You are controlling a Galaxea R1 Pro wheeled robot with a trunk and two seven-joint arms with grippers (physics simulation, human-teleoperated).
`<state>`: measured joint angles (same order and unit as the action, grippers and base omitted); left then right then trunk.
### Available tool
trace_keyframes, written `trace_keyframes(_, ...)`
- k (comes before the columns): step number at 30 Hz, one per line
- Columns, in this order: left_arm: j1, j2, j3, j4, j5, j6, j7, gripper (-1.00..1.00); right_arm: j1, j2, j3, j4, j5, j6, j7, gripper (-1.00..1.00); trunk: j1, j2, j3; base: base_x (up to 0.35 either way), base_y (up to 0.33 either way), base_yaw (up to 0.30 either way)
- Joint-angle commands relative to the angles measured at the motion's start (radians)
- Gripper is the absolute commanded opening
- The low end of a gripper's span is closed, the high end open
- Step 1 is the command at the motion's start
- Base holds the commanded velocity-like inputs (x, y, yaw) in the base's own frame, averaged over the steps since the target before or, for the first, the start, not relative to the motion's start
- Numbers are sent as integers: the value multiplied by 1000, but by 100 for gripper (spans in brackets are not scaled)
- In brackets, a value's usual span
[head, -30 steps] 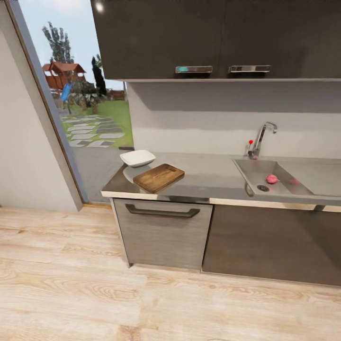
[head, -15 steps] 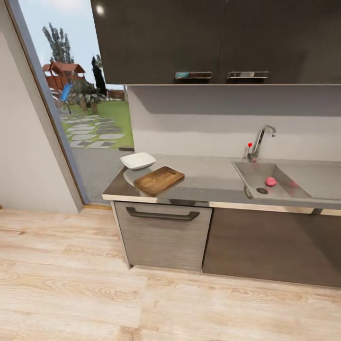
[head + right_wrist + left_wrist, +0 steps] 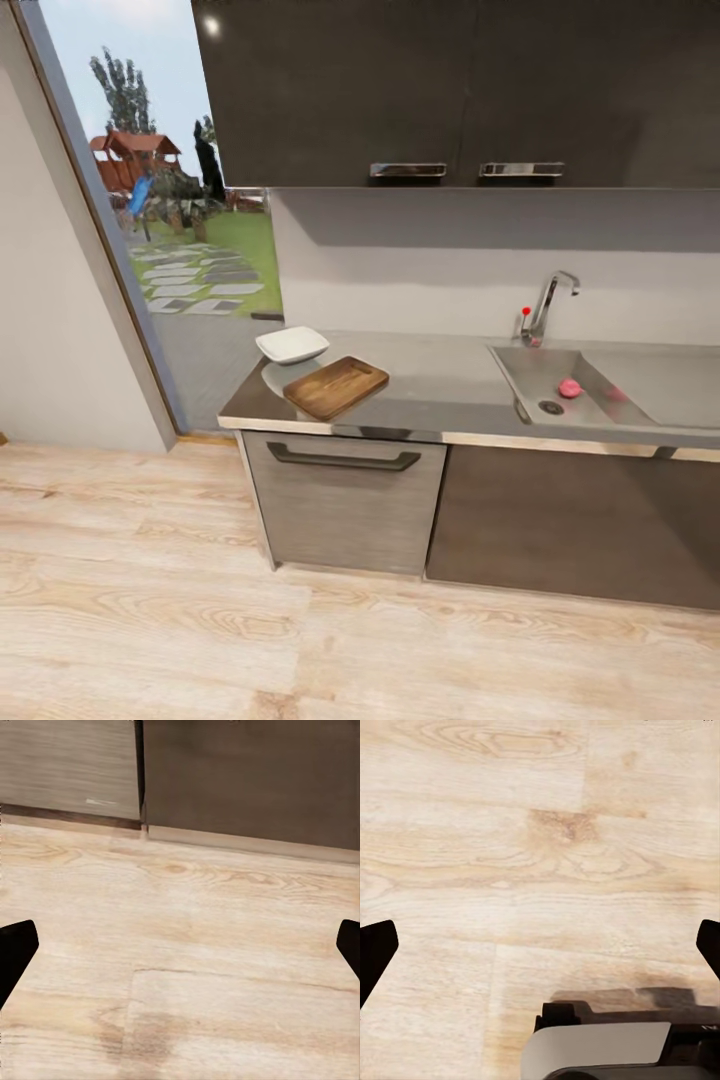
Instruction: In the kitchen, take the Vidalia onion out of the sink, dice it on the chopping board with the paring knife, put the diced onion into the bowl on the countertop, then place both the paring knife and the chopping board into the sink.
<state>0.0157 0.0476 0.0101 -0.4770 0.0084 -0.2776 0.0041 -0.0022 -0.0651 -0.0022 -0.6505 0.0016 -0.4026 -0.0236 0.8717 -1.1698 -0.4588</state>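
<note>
Both claws, left (image 3: pixel 540 952) and right (image 3: pixel 180 952), hang spread wide over wood floor, empty. Well beyond them, the onion (image 3: pixel 569 388) lies in the sink (image 3: pixel 520 362) (near its drain). Board (image 3: pixel 336 387) and bowl (image 3: pixel 292 345) sit touching on the worktop (image 3: pixel 440 385).

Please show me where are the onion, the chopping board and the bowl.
Vidalia onion (image 3: pixel 569 388), head view: middle of the pink lump in the sink.
Chopping board (image 3: pixel 336 387), head view: centre of its top face.
Bowl (image 3: pixel 292 345), head view: its white inside.
</note>
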Motion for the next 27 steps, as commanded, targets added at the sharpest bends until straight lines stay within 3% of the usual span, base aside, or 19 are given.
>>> trace_keyframes(1, 1, 0, 1, -1, 1, -1, 0, 100, 0, 0, 1, 0, 0, -2, -2, 100, -4, 7, 2, 0, 0, 0)
trace_keyframes(27, 1, 0, 1, -3, 1, -2, 1, 100, 0, 1, 1, 0, 0, -2, -2, 100, -104, 189, 84, 0, 0, 0)
